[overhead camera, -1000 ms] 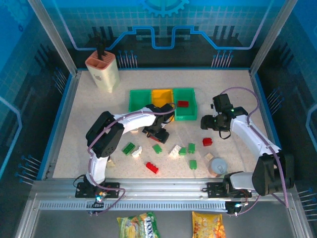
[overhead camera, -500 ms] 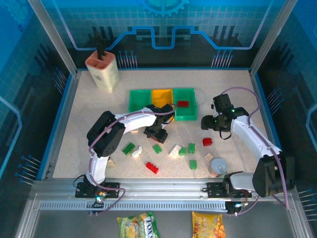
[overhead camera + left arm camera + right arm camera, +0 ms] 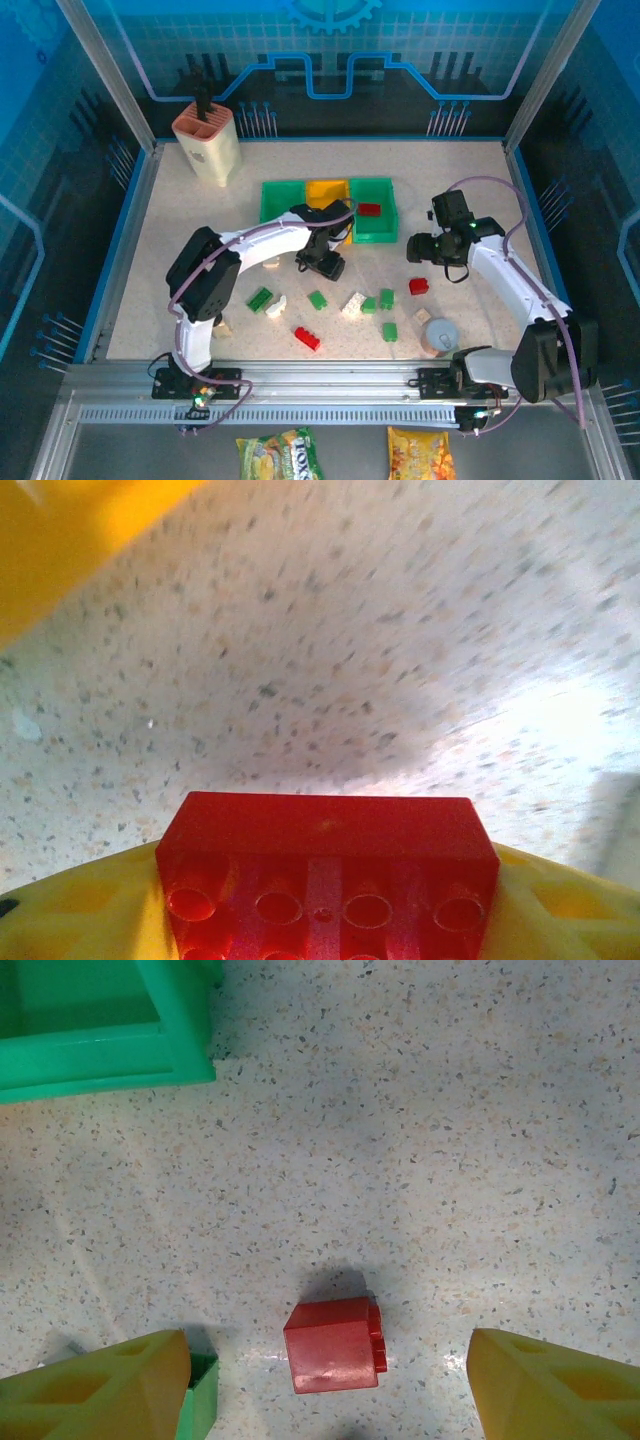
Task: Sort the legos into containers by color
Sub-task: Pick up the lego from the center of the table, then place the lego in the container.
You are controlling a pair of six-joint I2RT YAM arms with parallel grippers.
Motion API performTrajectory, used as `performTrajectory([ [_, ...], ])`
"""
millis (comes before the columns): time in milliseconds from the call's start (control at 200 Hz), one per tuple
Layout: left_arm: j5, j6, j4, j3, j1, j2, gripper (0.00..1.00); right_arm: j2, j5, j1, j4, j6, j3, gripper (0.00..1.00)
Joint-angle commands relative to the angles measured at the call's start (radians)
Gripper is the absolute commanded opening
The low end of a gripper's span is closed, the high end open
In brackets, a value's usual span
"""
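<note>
From above, we saw the left gripper (image 3: 327, 262) had swung toward the yellow bin (image 3: 325, 190) — pick done, we judged. The right green bin (image 3: 372, 238) held one red brick (image 3: 369, 210); the yellow bin and left green bin (image 3: 283, 203) looked empty.

Left wrist: it pinched a red lego (image 3: 325, 870).

Right wrist: the right gripper (image 3: 325, 1360) hung spread above a loose lego (image 3: 335, 1345) on the desk (image 3: 450, 1160).

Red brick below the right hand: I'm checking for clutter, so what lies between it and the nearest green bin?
Nothing. The right wrist view shows bare table between the red brick and the green bin.
</note>
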Motion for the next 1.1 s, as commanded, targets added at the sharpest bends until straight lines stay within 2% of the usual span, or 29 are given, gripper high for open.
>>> performTrajectory([
  [0,0.052,-0.043,0.017,0.056,0.000,-0.037,0.56,-0.024,-0.002,-0.018,-0.030,-0.013,0.022,0.74],
  [140,0.072,-0.096,0.031,0.110,0.001,-0.033,0.54,-0.031,-0.003,-0.018,-0.032,-0.013,0.020,0.74],
  [440,0.211,-0.287,0.176,0.257,0.000,0.052,0.52,-0.030,-0.022,-0.019,-0.047,-0.012,0.043,0.74],
  [550,0.199,-0.332,0.192,0.340,0.000,0.113,0.52,-0.041,-0.018,-0.020,-0.056,-0.016,0.046,0.74],
  [855,0.073,-0.419,0.131,0.642,0.001,0.311,0.52,-0.038,-0.027,-0.024,-0.063,-0.024,0.078,0.74],
  [1096,-0.016,-0.432,0.086,0.736,0.004,0.399,0.53,-0.048,-0.002,-0.045,-0.081,-0.034,0.095,0.74],
])
